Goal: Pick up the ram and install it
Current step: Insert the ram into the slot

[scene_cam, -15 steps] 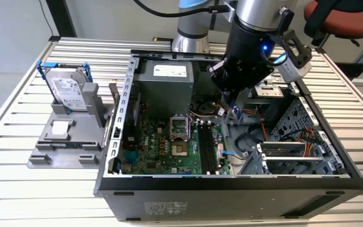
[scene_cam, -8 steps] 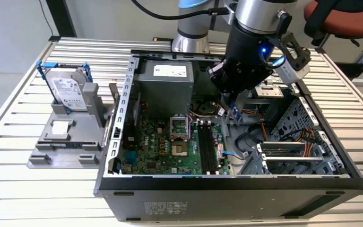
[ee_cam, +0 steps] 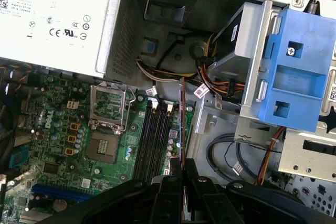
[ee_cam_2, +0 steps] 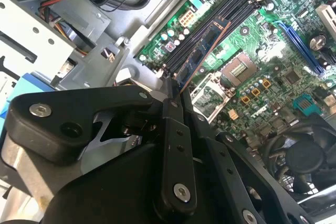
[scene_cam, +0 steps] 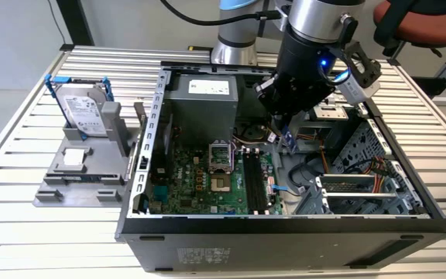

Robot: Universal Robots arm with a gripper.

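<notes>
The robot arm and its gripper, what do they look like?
The arm is a silver cylinder with a light blue joint cap, a black wrist section showing a small blue light, and a black cable looping by it. The gripper is matte black, with flat bar-like links and silver screws.

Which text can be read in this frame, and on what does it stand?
None can be quoted reliably.
On the power supply label: print and marks, too small.
On the hard drive label: too small.
On the case sticker: too small.
On the ram in the shut tool: none legible.
</notes>
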